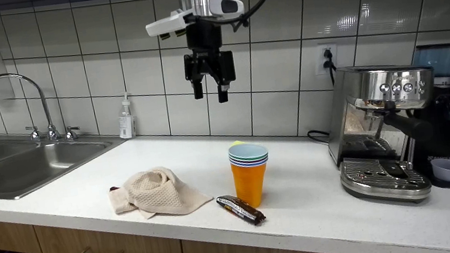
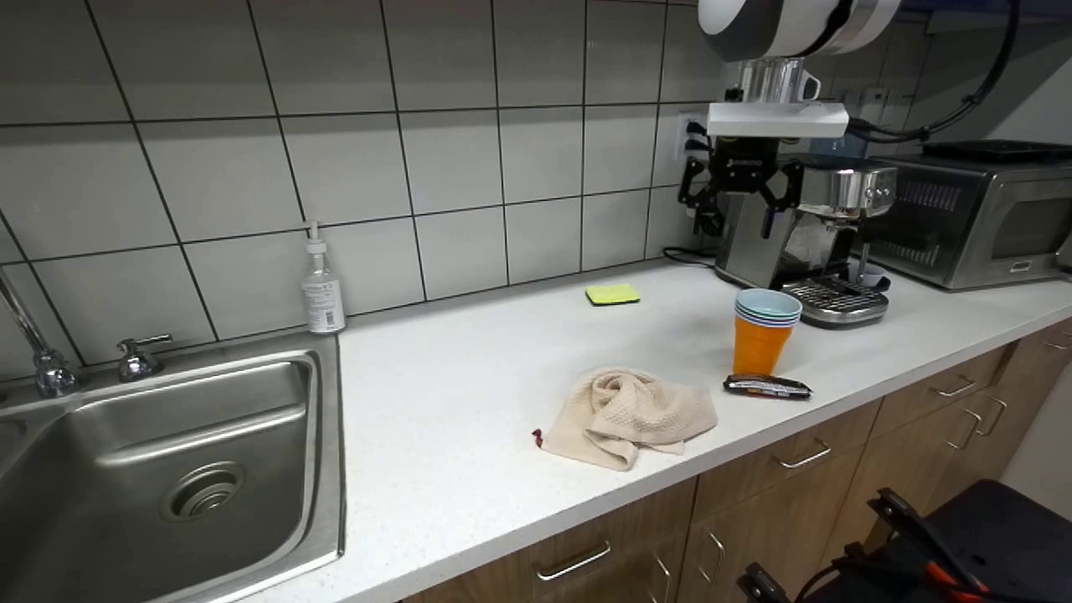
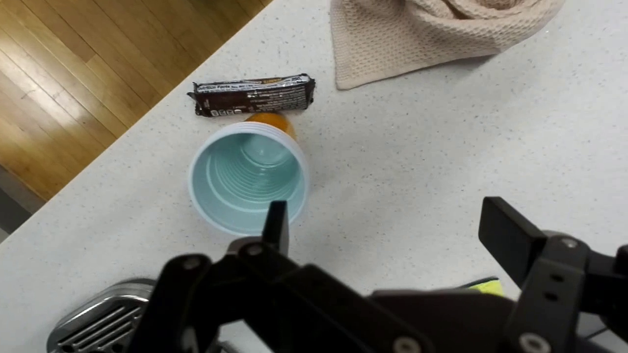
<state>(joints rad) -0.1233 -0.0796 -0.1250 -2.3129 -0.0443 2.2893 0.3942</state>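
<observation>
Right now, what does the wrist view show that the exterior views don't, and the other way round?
Only the wrist view shows the wooden floor and the inside bottom of the cup stack. Only the exterior views show the sink, the pump bottle and the tiled wall. All share the cup stack itself, the wrapped bar, the beige cloth, the metal drip tray, at least part of the yellow sponge, and the open gripper.
</observation>
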